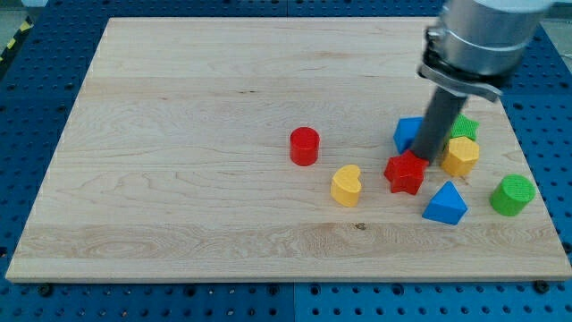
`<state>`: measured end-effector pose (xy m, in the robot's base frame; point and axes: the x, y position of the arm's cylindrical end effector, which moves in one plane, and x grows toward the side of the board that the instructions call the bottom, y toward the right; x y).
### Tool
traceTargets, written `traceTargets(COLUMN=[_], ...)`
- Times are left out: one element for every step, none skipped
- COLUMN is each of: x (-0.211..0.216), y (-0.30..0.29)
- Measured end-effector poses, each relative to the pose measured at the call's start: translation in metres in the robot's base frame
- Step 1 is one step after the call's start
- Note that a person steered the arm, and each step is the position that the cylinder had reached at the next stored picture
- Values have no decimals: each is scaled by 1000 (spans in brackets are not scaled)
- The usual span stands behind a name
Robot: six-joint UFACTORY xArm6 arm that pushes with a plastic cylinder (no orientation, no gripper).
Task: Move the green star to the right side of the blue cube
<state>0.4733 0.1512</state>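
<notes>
Camera view: wooden board lay on a blue perforated table. My tip was down at the board's right side, in the middle of a cluster of blocks, wedged between the blue cube on its left and the yellow block on its right, with the red star just near-left of it, about touching. No gripper on this arm, just the dark rod, so nothing held. Green star sat just right of the rod, partly hidden behind it and touching the far side of the yellow block; it was already on the cube's right, rod between them. Blue triangle near side of cluster. Green cylinder further right, near board's edge. Yellow heart and red cylinder lay left of cluster, apart from the tip
</notes>
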Motion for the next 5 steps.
traceTargets(x=[-26,-43,-71,-119,-127], y=[-36,-71,-103,-104,-57])
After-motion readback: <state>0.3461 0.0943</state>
